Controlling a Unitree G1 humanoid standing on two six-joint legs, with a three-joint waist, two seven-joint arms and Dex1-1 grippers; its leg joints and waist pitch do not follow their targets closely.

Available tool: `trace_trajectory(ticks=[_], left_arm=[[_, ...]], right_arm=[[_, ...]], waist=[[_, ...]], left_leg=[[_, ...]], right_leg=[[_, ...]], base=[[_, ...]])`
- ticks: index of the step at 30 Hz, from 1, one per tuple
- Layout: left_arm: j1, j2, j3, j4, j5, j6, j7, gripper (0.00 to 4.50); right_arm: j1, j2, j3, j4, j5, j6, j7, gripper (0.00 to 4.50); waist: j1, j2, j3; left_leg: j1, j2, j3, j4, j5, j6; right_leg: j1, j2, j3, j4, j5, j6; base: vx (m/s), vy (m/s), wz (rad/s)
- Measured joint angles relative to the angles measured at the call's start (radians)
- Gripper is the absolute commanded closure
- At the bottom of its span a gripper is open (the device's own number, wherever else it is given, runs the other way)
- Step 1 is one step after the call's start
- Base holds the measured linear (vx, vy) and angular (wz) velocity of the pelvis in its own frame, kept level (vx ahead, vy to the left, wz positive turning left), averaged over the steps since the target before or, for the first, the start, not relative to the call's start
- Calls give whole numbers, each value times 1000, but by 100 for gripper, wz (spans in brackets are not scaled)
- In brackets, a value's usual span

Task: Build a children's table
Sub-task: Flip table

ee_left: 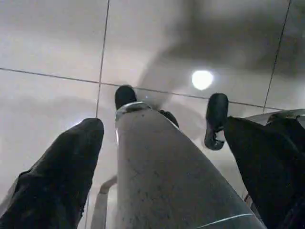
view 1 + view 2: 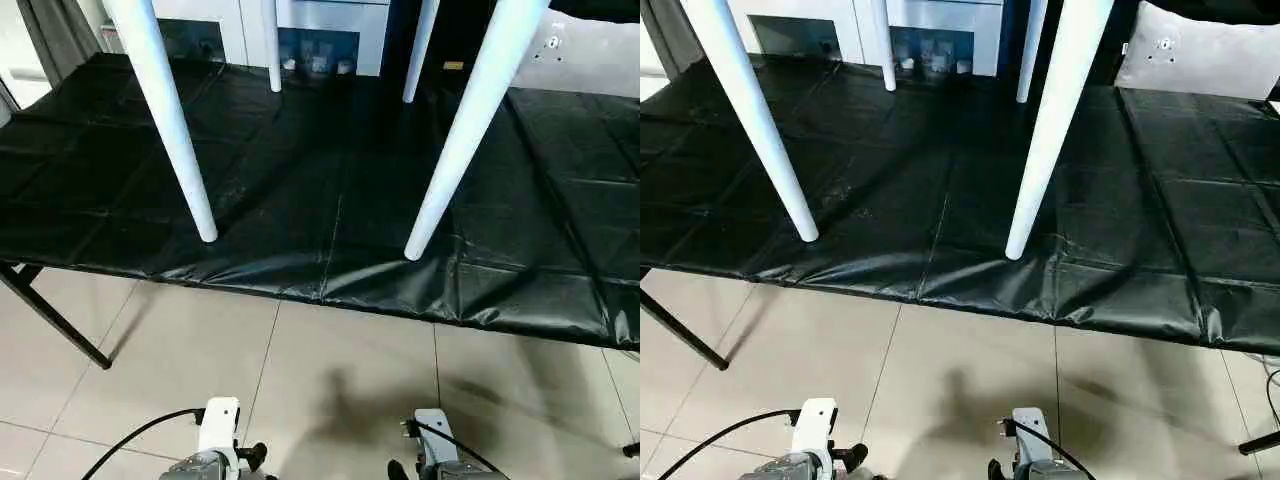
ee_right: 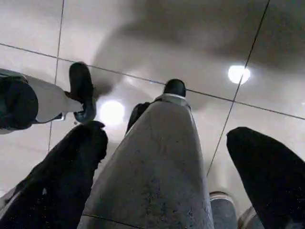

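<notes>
Left eye view: four legs [image 2: 168, 120] are seen standing on the counter [image 2: 560, 200], so assembly is judged finished. Left gripper [image 1: 157, 157] and right gripper [image 3: 176, 167] are held released over the floor [image 2: 330, 370]; no further grasp seems called for.

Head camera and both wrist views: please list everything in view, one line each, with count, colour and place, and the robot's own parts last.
table legs: four, white, standing on the black sheet, two near, two far.
black sheet: one, black, covering the work surface.
work surface frame leg: one, black, at the left.
cabinet: one, white, behind the sheet.
grey panel: one, far right.
floor: light tiles.
left gripper: black fingers, open, above the floor.
right gripper: black fingers, open, above the floor.
</notes>
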Motion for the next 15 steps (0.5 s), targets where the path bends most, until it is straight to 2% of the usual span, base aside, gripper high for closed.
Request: trace_trajectory(ticks=[15], left_arm=[[0, 0, 0, 0, 0, 0, 0, 4]], right_arm=[[0, 0, 0, 0, 0, -2, 0, 0]], waist=[[0, 0, 2]], left_leg=[[0, 0, 1, -3, -2, -3]], right_leg=[[0, 0, 0, -2, 0, 0]], base=[[0, 0, 0]])
